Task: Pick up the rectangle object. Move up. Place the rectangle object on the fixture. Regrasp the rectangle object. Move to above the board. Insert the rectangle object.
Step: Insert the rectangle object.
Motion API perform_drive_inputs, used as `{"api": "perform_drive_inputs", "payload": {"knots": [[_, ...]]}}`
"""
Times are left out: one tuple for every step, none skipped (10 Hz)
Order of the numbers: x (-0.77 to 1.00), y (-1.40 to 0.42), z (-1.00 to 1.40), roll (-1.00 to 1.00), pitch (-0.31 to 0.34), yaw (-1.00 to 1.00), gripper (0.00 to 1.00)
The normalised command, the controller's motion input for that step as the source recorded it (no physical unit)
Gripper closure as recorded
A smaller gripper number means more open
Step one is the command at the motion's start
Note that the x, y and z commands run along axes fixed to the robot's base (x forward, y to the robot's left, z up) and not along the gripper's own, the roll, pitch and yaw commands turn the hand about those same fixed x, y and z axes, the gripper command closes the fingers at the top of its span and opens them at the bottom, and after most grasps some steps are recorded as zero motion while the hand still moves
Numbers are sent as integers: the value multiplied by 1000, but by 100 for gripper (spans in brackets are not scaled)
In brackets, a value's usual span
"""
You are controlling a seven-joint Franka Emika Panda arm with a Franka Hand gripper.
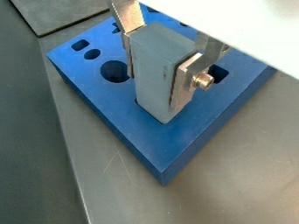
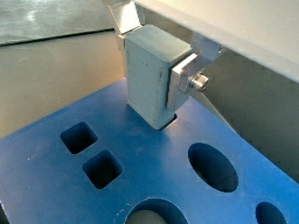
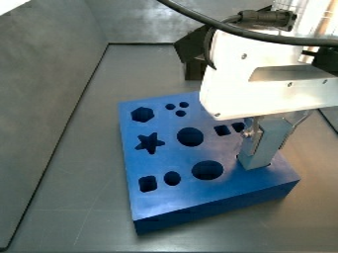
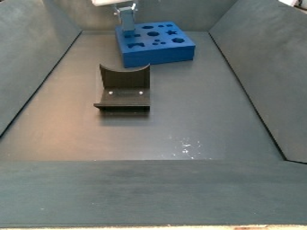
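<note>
My gripper (image 2: 158, 54) has its jaws clamped on the smooth light blue-grey rectangular block (image 2: 149, 77), upright, its lower end meeting the thick bright-blue slab board (image 1: 117, 122) near one corner. If it's tilted, I'd expect jamming at the hole's rim. Open grey floor (image 3: 66, 119) surrounds the board.

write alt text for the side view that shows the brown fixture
The brown fixture stands empty mid-floor in a grey bin. Behind it, the gripper holds the rectangle object upright at a corner of the blue board.
</note>
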Motion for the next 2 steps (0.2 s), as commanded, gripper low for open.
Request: {"api": "perform_drive_inputs", "payload": {"knots": [[23,-3,-37,89,0,0,100],[0,0,0,0,0,0,100]]}}
